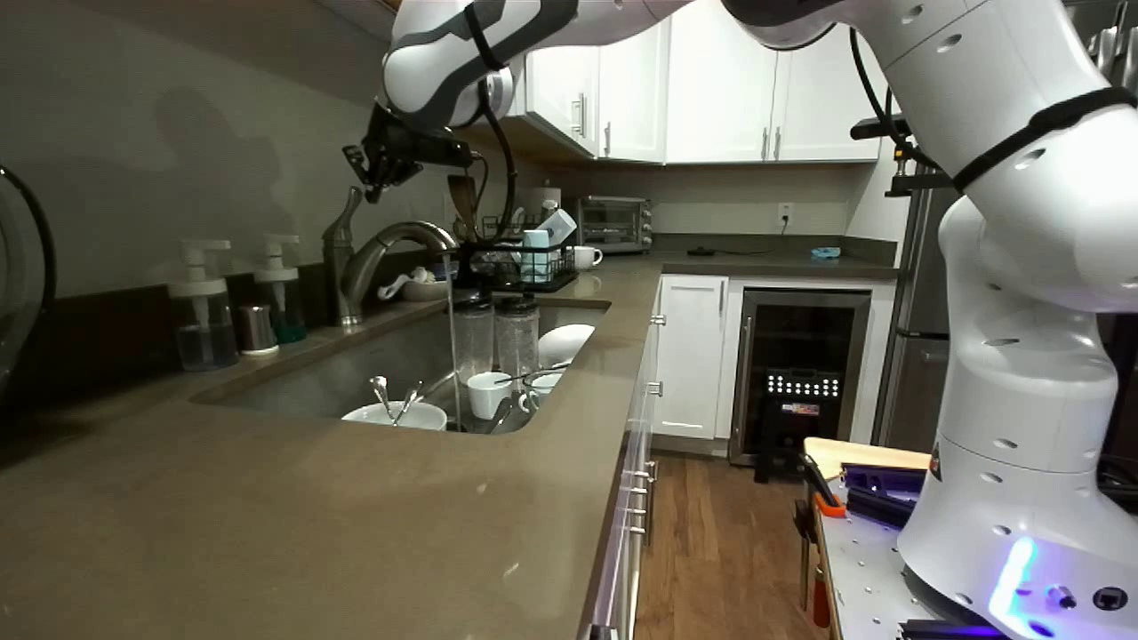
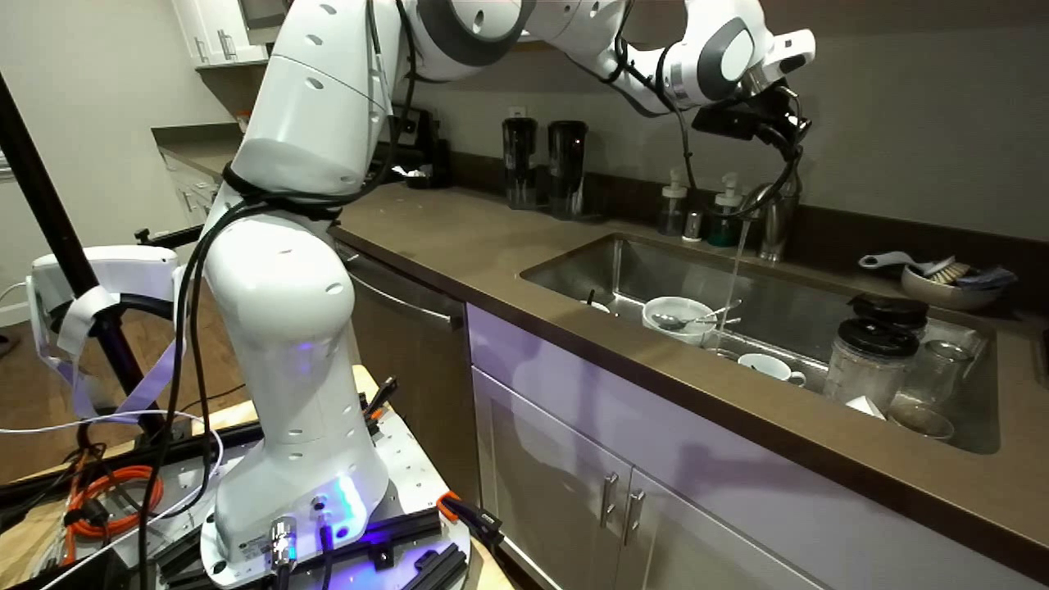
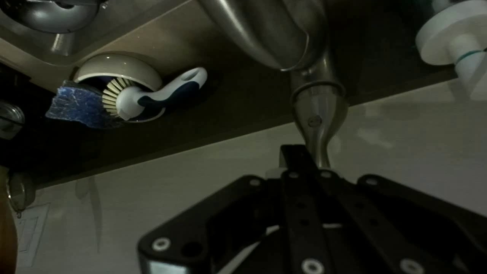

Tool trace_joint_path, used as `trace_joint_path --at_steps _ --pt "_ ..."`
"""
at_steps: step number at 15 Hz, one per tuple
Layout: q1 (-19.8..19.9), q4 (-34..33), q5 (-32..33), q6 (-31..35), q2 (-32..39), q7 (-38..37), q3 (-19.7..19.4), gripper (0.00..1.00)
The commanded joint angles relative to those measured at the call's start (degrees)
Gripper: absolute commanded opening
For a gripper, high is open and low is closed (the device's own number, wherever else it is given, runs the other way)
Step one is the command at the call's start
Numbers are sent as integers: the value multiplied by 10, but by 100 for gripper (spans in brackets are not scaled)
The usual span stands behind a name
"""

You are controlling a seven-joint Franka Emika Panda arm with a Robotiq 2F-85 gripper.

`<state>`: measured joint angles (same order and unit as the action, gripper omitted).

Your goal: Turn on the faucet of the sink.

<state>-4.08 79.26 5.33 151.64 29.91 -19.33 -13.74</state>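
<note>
The faucet [image 1: 359, 267], shiny grey metal, stands at the back of the sink [image 1: 356, 356], and a thin stream of water falls from its arched spout in both exterior views. Its lever handle [image 1: 347, 213] points up with a slight lean. My gripper [image 1: 373, 188] hangs just beside and above the lever's tip. In the wrist view the gripper [image 3: 295, 148] is shut, its black fingers together with nothing seen between them. The handle's narrow neck [image 3: 321, 150] passes behind the fingertips, hiding its end; whether they touch cannot be told.
Two soap dispensers [image 1: 200, 311] and a small metal shaker stand left of the faucet. A bowl with a brush [image 3: 159, 91] sits on its far side. Cups, a white bowl [image 2: 676, 315] and lidded jars [image 2: 869, 360] fill part of the sink. A wall rises close behind.
</note>
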Motion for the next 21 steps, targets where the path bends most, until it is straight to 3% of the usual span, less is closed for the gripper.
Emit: trace_joint_path --at_steps 1,21 --pt "8 2 2 -21 -9 -6 14 0" --pt "9 31 -12 97 -5 -18 18 0"
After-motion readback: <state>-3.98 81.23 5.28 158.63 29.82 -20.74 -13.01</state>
